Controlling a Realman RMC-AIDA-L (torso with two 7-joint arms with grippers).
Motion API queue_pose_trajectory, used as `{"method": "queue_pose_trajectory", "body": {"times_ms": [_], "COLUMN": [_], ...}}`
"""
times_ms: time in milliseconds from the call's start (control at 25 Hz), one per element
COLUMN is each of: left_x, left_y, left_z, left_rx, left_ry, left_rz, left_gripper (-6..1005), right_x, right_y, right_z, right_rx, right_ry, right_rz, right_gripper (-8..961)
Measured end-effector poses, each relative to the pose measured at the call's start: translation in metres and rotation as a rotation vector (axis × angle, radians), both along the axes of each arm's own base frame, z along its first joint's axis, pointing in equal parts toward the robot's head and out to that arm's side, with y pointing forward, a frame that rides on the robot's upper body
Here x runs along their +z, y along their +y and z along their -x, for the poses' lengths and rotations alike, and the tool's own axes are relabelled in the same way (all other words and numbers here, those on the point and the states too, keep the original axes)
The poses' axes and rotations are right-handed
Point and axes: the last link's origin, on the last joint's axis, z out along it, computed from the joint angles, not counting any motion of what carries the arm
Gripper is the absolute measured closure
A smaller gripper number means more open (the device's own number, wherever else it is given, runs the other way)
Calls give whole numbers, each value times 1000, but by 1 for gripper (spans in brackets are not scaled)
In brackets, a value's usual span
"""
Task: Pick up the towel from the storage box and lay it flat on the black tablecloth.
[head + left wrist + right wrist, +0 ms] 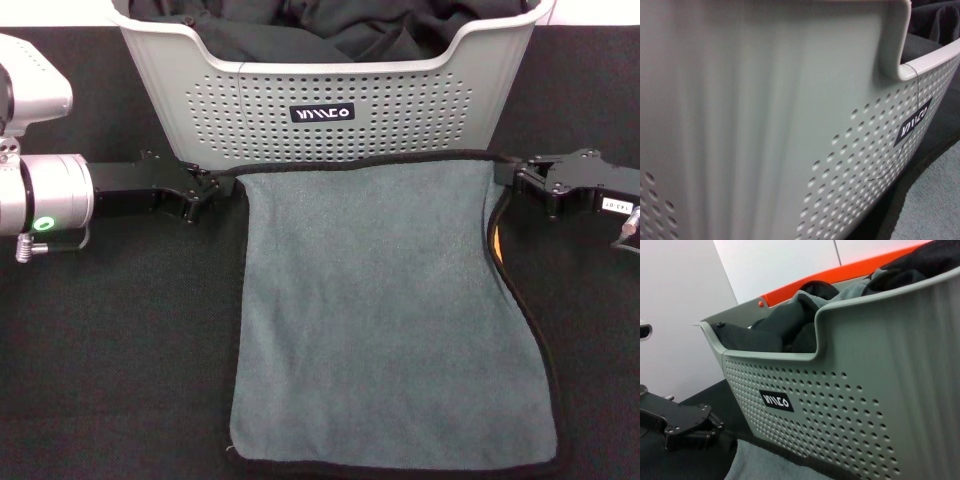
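One towel (385,320), grey-teal with thin black edging, is held up by its far corners, its near part on the black tablecloth (110,350), reaching from the foot of the storage box (330,100) at 12 o'clock down to the 6 o'clock edge of the head view. A sliver of its yellow-orange reverse shows along its edge at about 3 o'clock. There is one storage box, light grey with dotted walls and one black logo label (321,113); it holds a heap of dark garments (300,25) whose number cannot be counted. Two grippers are at work, one at each far corner of the towel. The left gripper (205,190) sits at 9 o'clock, its tips right at the towel's corner, and the right gripper (520,178) sits at 3 o'clock at the opposite corner. Both pairs of jaws are clamped on the cloth. The right wrist view shows the left gripper beside the towel's edge, near the box.
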Motion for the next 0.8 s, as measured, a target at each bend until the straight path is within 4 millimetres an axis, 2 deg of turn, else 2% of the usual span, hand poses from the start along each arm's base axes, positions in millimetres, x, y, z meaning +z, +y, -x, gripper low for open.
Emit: {"method": "queue_pose_trajectory", "body": {"times_ms": [640,760,800], "left_x": [4,5,5], "left_y": [-1,-2,-2], "left_z": [0,1,1], "left_rx": [26,27,27], "left_ry": [-41,-45,-49], "left_rz": [-9,-8,-10], "left_gripper": [946,834,797], "right_x": [0,1,1], "right_y": [4,5,4], "right_z": [-7,-6,-6], "right_rx": [-93,-93,-94], "right_ry": [13,13,13], "right_rz": [-7,-11,-12], "right_gripper": [872,871,826]}}
